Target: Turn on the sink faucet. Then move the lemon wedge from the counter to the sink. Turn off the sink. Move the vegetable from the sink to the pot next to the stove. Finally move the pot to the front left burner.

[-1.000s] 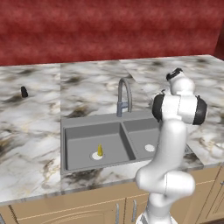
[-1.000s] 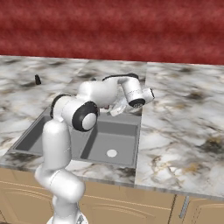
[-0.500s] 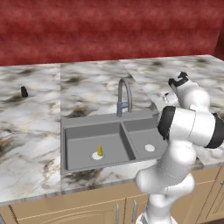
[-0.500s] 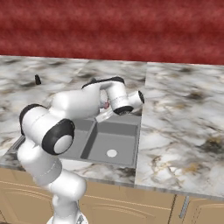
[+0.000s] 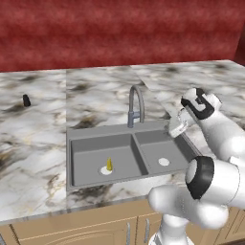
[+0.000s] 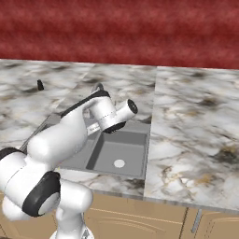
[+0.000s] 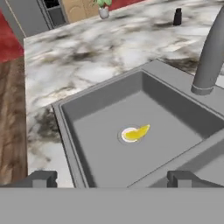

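**Q:** How do the fingers stand, and what do they touch?

**A:** In the hand view the gripper (image 7: 111,177) shows its two dark fingertips (image 7: 41,178) set wide apart at 6 o'clock, with nothing between them and nothing touched. In the left base view the hand hangs above the right basin of the sink (image 5: 91,135), at 3 o'clock from the sink faucet (image 5: 136,106).

**Q:** What do the containers hold?

**A:** The sink is a grey double basin let into the counter (image 5: 43,129). Its left basin holds the lemon wedge (image 7: 139,131), a small yellow crescent lying on the white round drain; in the left base view the wedge (image 5: 109,164) sits at the basin's centre. The right basin shows only its own white drain (image 6: 119,163). The faucet's grey stem rises at 2 o'clock from the wedge in the hand view.

**Q:** Anything else on the counter? Any writing?

**A:** A small black cone-shaped object (image 5: 27,100) stands well apart from the sink, at 10 o'clock from it. No writing can be read.
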### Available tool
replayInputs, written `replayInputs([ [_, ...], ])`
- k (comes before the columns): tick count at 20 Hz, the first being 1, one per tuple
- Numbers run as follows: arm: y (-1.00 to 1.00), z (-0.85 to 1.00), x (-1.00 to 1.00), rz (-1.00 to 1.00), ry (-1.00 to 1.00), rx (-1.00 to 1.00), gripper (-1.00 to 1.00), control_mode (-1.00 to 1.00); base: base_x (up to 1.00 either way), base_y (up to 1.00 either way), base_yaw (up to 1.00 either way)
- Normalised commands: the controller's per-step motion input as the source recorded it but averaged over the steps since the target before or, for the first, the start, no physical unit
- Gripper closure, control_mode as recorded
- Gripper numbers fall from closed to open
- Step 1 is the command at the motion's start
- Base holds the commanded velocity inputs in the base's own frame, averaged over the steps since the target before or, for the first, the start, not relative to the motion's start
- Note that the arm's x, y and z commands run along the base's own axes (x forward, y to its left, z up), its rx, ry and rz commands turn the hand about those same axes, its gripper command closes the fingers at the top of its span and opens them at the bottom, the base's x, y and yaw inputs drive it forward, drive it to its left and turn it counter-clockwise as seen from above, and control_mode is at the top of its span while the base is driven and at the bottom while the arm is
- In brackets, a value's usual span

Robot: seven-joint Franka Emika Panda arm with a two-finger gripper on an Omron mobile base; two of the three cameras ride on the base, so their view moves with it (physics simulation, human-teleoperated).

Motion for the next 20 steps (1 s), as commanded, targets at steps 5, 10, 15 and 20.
replayInputs([
  [5,0.59,0.0,-0.35,-0.2,0.23,-0.08,-1.0,-1.0,0.0,0.0,0.0],
  [10,0.63,0.0,-0.26,-0.2,0.27,-0.06,-1.0,-1.0,0.0,0.0,0.0],
  [15,0.73,-0.01,-0.2,-0.22,0.24,-0.11,-1.0,-1.0,0.0,0.0,0.0],
  [20,0.85,-0.13,-0.01,-0.23,0.2,-0.17,-1.0,-1.0,0.0,0.0,0.0],
])
